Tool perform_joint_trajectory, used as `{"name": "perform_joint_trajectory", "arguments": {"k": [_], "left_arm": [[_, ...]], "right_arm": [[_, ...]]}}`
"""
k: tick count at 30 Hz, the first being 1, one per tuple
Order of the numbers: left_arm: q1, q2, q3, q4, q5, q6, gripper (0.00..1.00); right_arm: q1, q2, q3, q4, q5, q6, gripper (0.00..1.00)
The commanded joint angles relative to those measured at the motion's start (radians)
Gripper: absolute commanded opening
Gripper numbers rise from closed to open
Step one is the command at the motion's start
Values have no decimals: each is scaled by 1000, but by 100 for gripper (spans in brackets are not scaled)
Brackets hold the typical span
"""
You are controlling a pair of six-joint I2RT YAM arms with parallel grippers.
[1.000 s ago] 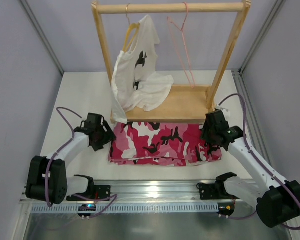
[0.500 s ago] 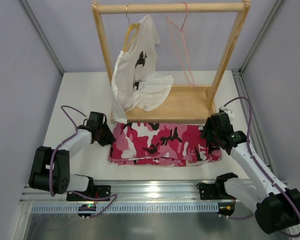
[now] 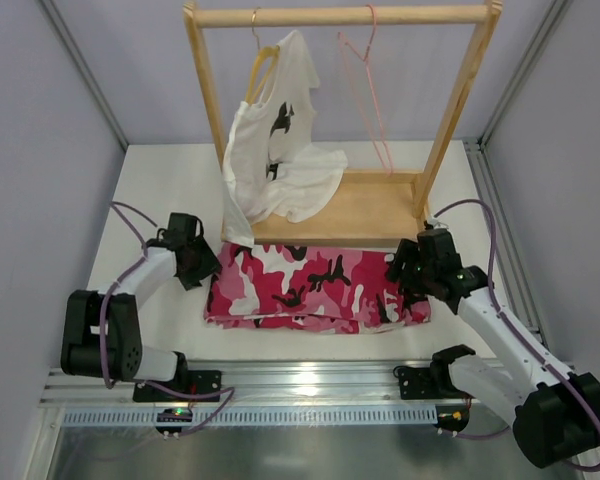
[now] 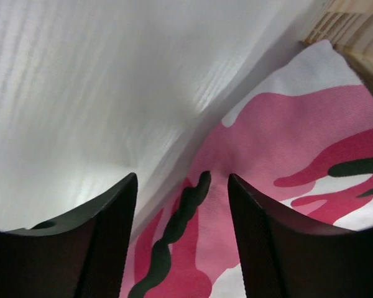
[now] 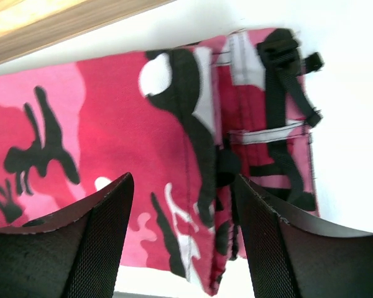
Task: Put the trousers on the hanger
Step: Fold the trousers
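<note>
Left gripper [image 4: 182,183] part-open astride trousers [image 3: 310,285] corner; right gripper [image 5: 183,180] part-open, empty, above waistband. Behind: one rack [image 3: 330,16], one pink hanger [image 3: 372,105], one wooden hanger [image 3: 263,62] under one T-shirt [image 3: 280,170].

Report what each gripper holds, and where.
Nothing: left gripper is open astride the edge of the trousers; right gripper is open above their waist end.

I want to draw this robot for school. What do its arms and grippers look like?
Both arms, the left arm and the right arm, have white tube-shaped links with chunky black joints. A thin purple cable loops alongside each. The left gripper and right gripper each have two flat black fingers with finely dimpled pads.
</note>
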Motion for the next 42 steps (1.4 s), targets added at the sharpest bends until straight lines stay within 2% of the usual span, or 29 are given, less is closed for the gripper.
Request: {"name": "perform_joint_trajectory", "arguments": {"k": [1,2,6,9,10,12,13,14,16,18,20,23,26,27,28,30,31,32,33,34,39,42], "left_arm": [[12,-96,36,-63,-68,-5,63],[9,-121,36,-71,-68,-9,67],[-47,-254,53,-105,-45,-12,67],[-110,-326,32,-84,12,-28,65],[-120,-337,16,-67,51,-62,65],[-129,-377,-53,-25,124,-108,65],[-129,-393,-85,-10,125,-136,65],[-130,-411,-152,12,126,-184,65],[-130,-446,-217,55,97,-229,66],[-129,-452,-283,78,37,-263,67],[-126,-428,-312,88,-3,-288,71],[-124,-355,-323,87,-38,-291,72],[-106,-286,-297,32,-60,-282,72],[-103,-282,-273,12,-68,-282,72],[-103,-285,-265,-5,-92,-280,72],[-104,-328,-248,-46,-118,-285,73],[-103,-346,-228,-62,-140,-288,73],[-103,-382,-219,-77,-152,-289,74],[-103,-393,-208,-85,-160,-291,74],[-103,-402,-185,-88,-166,-297,74],[-103,-362,-183,-39,-155,-320,75],[-94,-304,-193,-25,-138,-305,76]], "right_arm": [[35,-42,51,-1,-37,30,69],[45,-53,61,-15,-77,35,68],[156,-137,62,41,-180,75,64],[283,-168,16,196,-273,145,63],[305,-168,-4,324,-299,167,63],[341,-142,-71,464,-381,249,62],[376,-124,-96,532,-394,273,61],[396,-67,-122,680,-402,308,60],[426,8,-206,873,-417,337,58],[430,146,-283,989,-451,349,56],[442,244,-317,1039,-428,331,53],[442,257,-404,1051,-393,328,50],[443,162,-446,943,-359,331,49],[445,58,-417,881,-340,319,49],[446,7,-386,706,-310,284,49],[446,-127,-281,518,-171,258,49],[445,-154,-248,365,-114,259,49],[445,-176,-193,299,46,271,48],[443,-186,-171,181,109,289,48],[442,-179,-156,133,177,314,48],[424,-64,-160,14,300,532,46],[407,22,-160,-64,355,673,52]]}}
